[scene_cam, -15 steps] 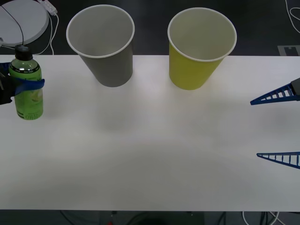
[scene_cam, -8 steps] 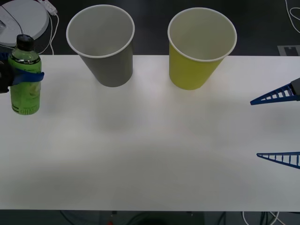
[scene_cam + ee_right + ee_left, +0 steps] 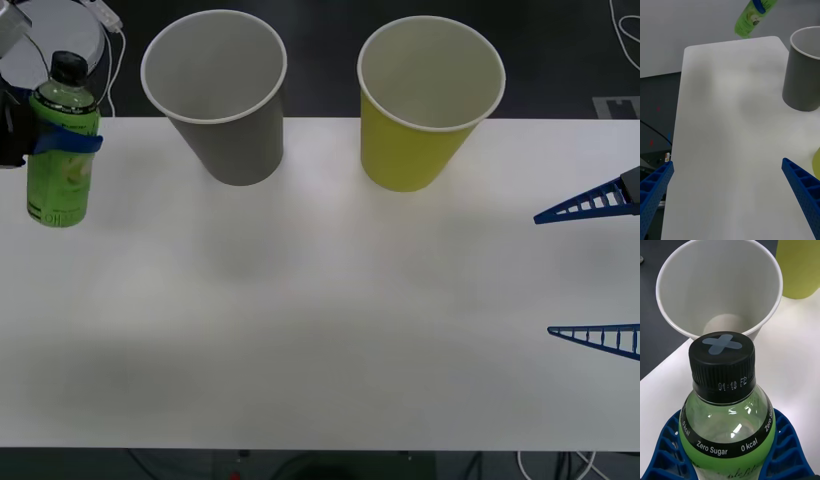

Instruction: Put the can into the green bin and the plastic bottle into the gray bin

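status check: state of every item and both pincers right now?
bottle: capped, upright, lifted off the table, held at the table's left end
gray bin: upright, empty
green bin: upright, inside looks empty
left pincer: shut on bottle
right pincer: open, idle at the table's right edge

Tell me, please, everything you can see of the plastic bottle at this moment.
The plastic bottle is small, of clear green plastic, with a bright green label, a black band reading "Zero Sugar" and "0 kcal", and a ribbed black screw cap, closed. The left gripper is shut around its body, blue fingers on both sides. It hangs nearly upright, slightly tilted, lifted off the table at its far left, to the left of the gray bin.
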Controlling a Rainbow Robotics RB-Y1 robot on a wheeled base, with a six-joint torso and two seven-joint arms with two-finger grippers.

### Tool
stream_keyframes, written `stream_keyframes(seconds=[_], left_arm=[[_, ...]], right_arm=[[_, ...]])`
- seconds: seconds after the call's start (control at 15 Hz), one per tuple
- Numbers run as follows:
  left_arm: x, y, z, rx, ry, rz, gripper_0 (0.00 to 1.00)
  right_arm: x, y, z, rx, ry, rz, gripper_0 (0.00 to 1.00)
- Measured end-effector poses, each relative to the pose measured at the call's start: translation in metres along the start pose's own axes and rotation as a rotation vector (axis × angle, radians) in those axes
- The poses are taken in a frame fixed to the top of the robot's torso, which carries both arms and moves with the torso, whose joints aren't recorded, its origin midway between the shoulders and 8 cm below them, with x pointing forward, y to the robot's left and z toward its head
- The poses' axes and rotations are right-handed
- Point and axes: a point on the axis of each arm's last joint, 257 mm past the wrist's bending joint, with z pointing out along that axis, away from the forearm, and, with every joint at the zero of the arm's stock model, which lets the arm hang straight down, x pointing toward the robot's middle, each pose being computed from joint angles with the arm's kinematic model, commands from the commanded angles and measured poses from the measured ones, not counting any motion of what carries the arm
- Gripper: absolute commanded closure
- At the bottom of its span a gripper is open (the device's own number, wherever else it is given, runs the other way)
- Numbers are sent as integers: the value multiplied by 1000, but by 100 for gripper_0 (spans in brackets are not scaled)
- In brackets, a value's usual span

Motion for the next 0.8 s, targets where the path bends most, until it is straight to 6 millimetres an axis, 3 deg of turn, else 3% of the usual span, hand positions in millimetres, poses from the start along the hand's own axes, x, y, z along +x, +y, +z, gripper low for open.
stream_keyframes(seconds=[0.8], left_arm=[[-54, 19, 13, 4, 14, 54, 100]], right_arm=[[0, 0, 0, 0, 0, 0, 0]])
